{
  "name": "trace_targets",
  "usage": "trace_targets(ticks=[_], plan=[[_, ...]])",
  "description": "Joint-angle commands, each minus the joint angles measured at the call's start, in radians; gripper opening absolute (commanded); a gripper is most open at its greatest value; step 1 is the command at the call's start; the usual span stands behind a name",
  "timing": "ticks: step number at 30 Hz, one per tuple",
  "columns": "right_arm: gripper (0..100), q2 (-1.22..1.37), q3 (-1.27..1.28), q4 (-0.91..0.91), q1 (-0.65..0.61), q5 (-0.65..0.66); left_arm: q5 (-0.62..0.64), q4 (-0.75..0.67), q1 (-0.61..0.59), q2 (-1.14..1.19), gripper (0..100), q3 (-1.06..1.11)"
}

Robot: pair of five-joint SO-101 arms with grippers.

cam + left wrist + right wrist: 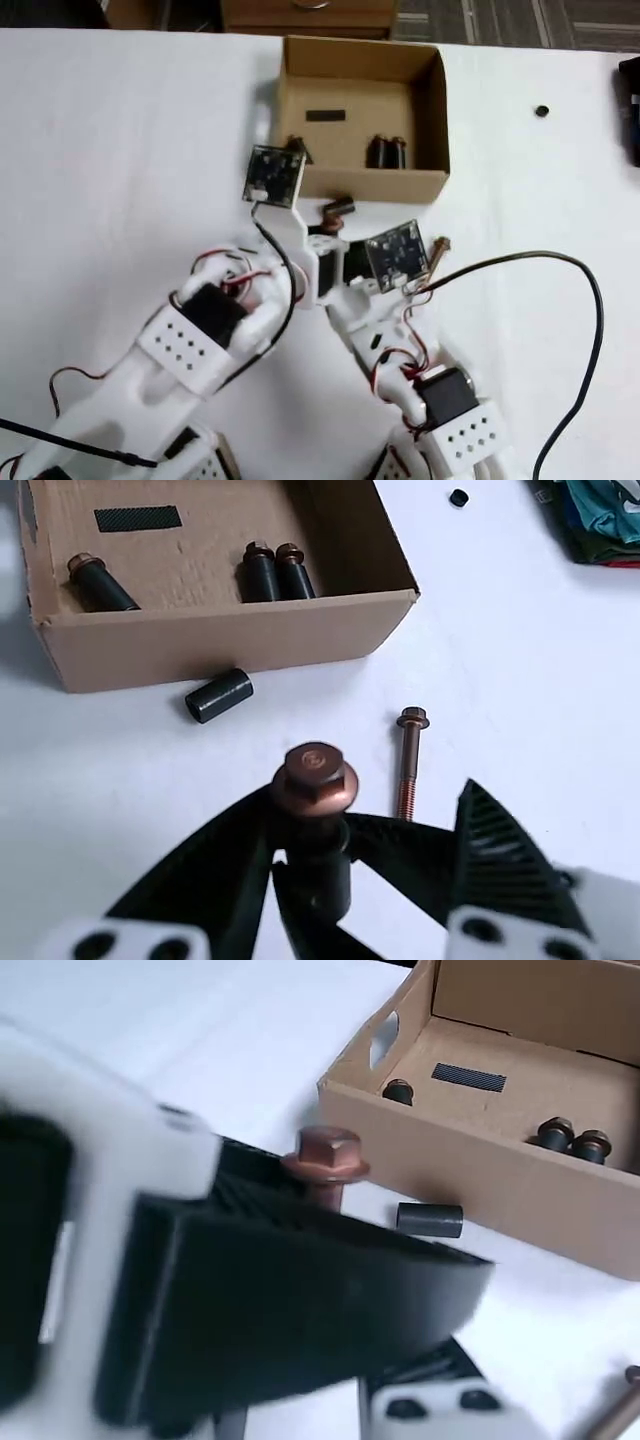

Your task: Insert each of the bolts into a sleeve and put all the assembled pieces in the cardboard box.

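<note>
We had one assembled piece [315, 775] upright just in front of the cardboard box [230, 640], copper head on top. The left pincer [315, 880] looked clenched on its black sleeve [322, 865]. Whether the right pincer [330, 1260] was gripping too, we couldn't tell. Our take was small, stiff steel, dense for its size, with a smooth and probably slippery sleeve (we'd guess the bolt just sat loose inside). So hold mid-sleeve, head up. A spare sleeve [218, 696] and a bare bolt [410, 765] lay on the bench [520, 680] nearby.
</note>
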Motion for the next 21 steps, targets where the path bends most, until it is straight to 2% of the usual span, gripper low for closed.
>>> trace_targets(ticks=[1,8,15,21], plan=[[2.0,-0.027,-0.063,-0.024,0.01,-0.003,0.002,-0.002,0.011,-0.015,30,-0.047],[2.0,-0.027,-0.061,-0.022,0.01,-0.003,-0.003,-0.028,-0.054,-0.015,30,-0.137],[2.0,-0.027,-0.061,-0.021,0.01,-0.003,-0.003,-0.058,-0.1,-0.011,30,-0.137],[2.0,-0.027,-0.061,-0.021,0.01,-0.003,-0.002,-0.06,-0.08,-0.014,29,-0.081]])
